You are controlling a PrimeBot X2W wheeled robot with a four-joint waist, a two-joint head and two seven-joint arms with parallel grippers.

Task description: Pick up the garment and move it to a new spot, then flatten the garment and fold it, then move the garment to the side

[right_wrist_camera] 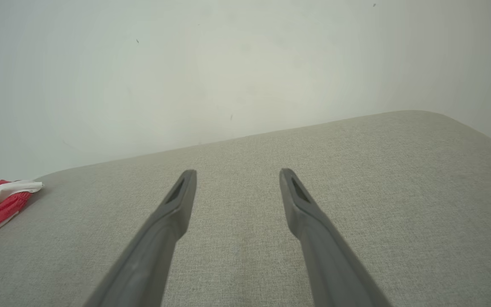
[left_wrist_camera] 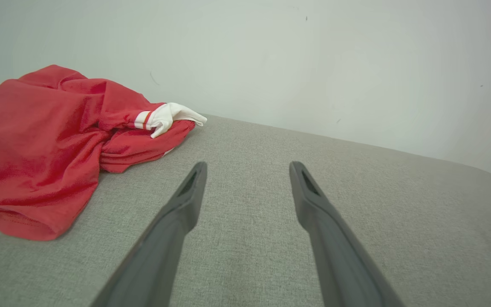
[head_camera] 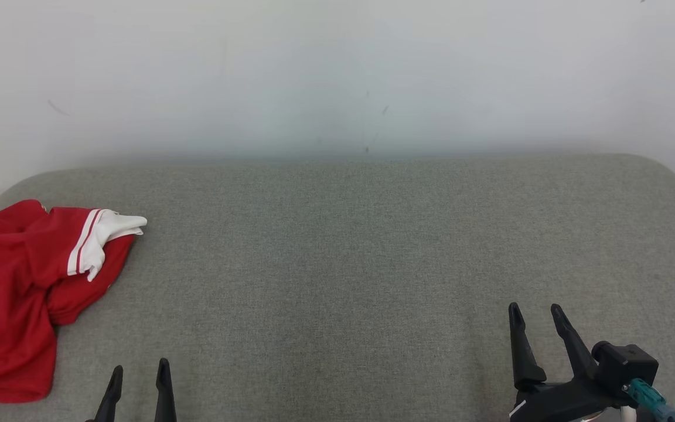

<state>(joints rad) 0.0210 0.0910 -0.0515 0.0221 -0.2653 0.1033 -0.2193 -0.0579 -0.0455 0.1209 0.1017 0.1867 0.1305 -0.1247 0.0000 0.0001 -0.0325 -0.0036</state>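
The crumpled red garment with a white striped cuff (head_camera: 15,293) lies in a heap at the left end of the grey fabric-covered table (head_camera: 343,246), so I judge that no step is done yet. The left gripper (head_camera: 138,375) hovers near it and the right gripper (head_camera: 537,319) is well apart. Both have their fingers spread and hold nothing; picking up, flattening, folding and moving aside are all left.

The grey padded surface (head_camera: 337,264) is seen from above by the head camera, facing the white wall (head_camera: 337,70). From both wrist cameras it is seen low and close. The red garment (head_camera: 9,293) is shared by all three views.
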